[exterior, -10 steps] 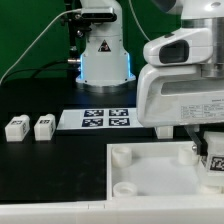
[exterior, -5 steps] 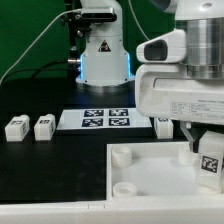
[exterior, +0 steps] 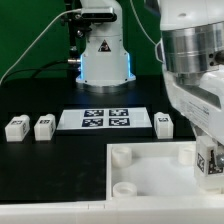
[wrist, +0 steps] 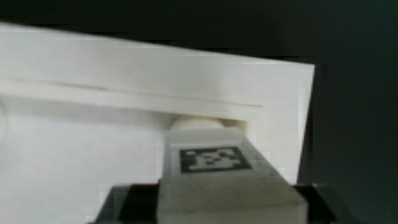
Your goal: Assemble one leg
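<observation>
My gripper [exterior: 209, 148] is shut on a white leg [exterior: 210, 163] whose marker tag faces the camera. It holds the leg upright over the near corner, at the exterior view's right, of the large white tray-like piece [exterior: 150, 175]. In the wrist view the leg [wrist: 217, 160] sits between the two dark fingers [wrist: 135, 205] of the gripper [wrist: 222, 208], with its far end against the white tray piece [wrist: 125, 110]. Three more legs lie on the black table: two at the exterior view's left [exterior: 16, 127] [exterior: 43, 126] and one by the arm [exterior: 165, 122].
The marker board [exterior: 105, 119] lies flat behind the tray piece. The robot base [exterior: 103, 50] stands at the back with cables beside it. A round socket [exterior: 124, 187] shows on the tray's near side, another at its far left corner [exterior: 121, 154].
The arm has turned and its bulky wrist has shifted, uncovering the leg lying by the marker board. The held leg has stayed about where it was.
</observation>
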Motion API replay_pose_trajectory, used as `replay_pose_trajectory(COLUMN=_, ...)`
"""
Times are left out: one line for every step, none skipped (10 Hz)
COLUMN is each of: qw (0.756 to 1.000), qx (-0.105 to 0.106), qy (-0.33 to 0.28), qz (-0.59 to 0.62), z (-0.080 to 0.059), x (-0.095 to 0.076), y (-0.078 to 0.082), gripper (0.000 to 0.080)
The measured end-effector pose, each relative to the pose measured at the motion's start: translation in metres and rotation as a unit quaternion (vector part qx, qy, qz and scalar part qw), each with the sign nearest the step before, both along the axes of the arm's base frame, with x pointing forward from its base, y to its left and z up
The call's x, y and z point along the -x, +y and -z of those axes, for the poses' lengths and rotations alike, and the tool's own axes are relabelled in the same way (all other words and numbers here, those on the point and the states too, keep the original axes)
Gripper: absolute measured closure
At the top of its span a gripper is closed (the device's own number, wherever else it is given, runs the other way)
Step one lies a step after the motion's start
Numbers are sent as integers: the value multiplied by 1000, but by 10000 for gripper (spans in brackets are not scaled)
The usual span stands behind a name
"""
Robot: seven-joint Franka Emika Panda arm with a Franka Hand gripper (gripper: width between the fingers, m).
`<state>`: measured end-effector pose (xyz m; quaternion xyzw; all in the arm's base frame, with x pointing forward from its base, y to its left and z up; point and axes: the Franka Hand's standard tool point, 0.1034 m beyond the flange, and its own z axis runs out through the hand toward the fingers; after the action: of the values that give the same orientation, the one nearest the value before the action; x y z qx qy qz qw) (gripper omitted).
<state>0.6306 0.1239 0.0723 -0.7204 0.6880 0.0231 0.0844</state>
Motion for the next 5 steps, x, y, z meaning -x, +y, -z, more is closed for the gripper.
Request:
replay_pose_trajectory(qw=1000, qx=0, qy=0, qz=-3, z=0, x=1, y=2, gripper=499)
replay_pose_trajectory(qw=1000, qx=1, qy=-1, qz=-10, z=1, x=1, y=2, gripper=419)
replay_pose_trajectory(qw=1000, qx=2, qy=-3, qz=-29, z=1, x=1, y=2, gripper=419)
replay_pose_trajectory(qw=998, qx=8, qy=-4, qz=-60, z=1, x=2, y=3, gripper=240)
replay_pose_trajectory(qw=986, qx=21, qy=-9, qz=-165, z=1, x=5, y=7, gripper=169)
